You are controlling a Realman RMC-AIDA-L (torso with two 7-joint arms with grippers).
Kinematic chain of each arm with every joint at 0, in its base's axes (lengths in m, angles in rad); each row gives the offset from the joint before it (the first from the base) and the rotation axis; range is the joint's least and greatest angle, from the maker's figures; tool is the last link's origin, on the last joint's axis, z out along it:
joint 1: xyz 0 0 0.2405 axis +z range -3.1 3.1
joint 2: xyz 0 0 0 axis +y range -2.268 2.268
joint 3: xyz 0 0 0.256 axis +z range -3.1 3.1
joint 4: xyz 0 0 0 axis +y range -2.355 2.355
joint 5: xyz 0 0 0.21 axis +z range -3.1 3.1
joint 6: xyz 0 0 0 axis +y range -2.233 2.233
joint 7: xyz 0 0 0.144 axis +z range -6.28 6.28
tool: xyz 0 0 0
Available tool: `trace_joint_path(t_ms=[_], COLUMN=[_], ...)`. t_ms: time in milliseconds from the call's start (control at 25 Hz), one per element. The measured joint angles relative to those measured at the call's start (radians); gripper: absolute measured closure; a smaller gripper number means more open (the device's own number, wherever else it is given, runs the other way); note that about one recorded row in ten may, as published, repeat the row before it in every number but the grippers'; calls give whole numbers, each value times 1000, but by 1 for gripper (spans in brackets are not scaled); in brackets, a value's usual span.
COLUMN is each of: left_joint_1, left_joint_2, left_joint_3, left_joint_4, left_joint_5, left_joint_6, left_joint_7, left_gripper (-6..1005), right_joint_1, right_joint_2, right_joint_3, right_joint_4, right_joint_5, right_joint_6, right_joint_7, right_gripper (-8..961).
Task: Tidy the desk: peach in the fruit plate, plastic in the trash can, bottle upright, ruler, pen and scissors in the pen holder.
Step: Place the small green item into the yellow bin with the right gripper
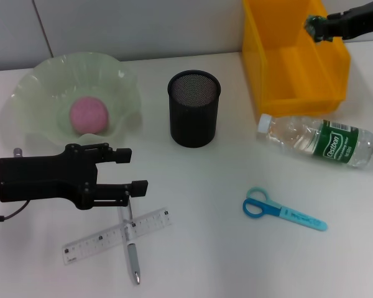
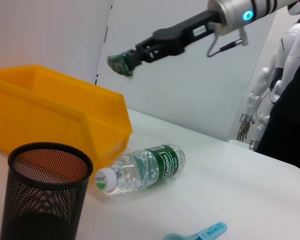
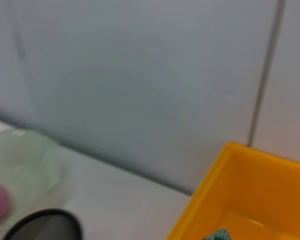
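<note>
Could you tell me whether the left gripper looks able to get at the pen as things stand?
Probably yes. The left gripper hovers open right above the pen, nothing between them. The ruler lies across the pen's middle, so the upper end near the fingers seems the freer spot to grasp.

1. The trash can (image 1: 280,62) runs off the head view's top edge.
2. The pen (image 1: 132,248) is visible where it crosses the ruler (image 1: 115,236).
3. In the left wrist view only the scissors' (image 2: 197,233) tip and part of the handle show; the rest is cut off.
4. The pen holder (image 3: 45,225) is blurred and cropped in the right wrist view.
</note>
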Motion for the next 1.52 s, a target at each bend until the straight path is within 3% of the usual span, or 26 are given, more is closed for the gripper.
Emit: trace_joint_path(t_ms=[520,760,960,1080,1320,1520], left_joint_1=[7,8,8,8,7,6], left_joint_2=[-2,-2,-2,-2,-2,-2], left_joint_3=[0,0,0,0,0,-1], left_joint_4=[0,0,0,0,0,0], left_joint_5=[0,0,0,0,0,0], left_joint_6=[3,3,3,3,1,-2], left_joint_7=[2,3,3,3,3,3], left_gripper=[193,193,193,193,193,193], right_joint_1=[64,69,70,70,66,50], right_joint_2=[-47,-39,-38,-38,-37,-28], right_joint_3=[-77,-84,-81,-84,-85,-78], right_joint_4=[344,360,364,365,359,295], right_joint_5=[-31,-25,-26,-28,-29,-2], right_joint_6=[267,305,318,318,311,227], right_joint_7=[-6,-37,-33,-32,-36,-40], right_gripper=[663,662,544,324,258,203])
